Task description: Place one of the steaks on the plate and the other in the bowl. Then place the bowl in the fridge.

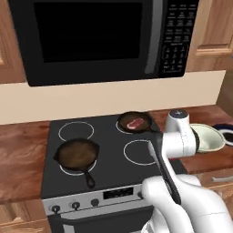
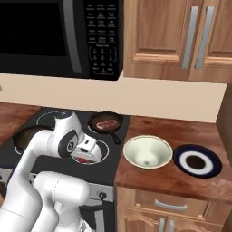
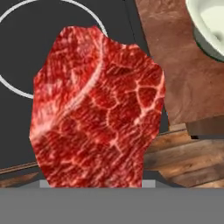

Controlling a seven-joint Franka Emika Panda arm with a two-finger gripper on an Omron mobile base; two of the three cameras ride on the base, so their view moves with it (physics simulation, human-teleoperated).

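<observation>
One steak is sitting pinched in the gripper; arm is folding low, hand hanging over the front-right burner; second steak is lying in the rear skillet; bowl and plate are waiting on the counter.

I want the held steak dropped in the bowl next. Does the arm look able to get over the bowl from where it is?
Probably yes. The gripper holds a steak above the stove's front right burner, and the bowl sits just beside it on the counter, open at the top with nothing between them.
</observation>
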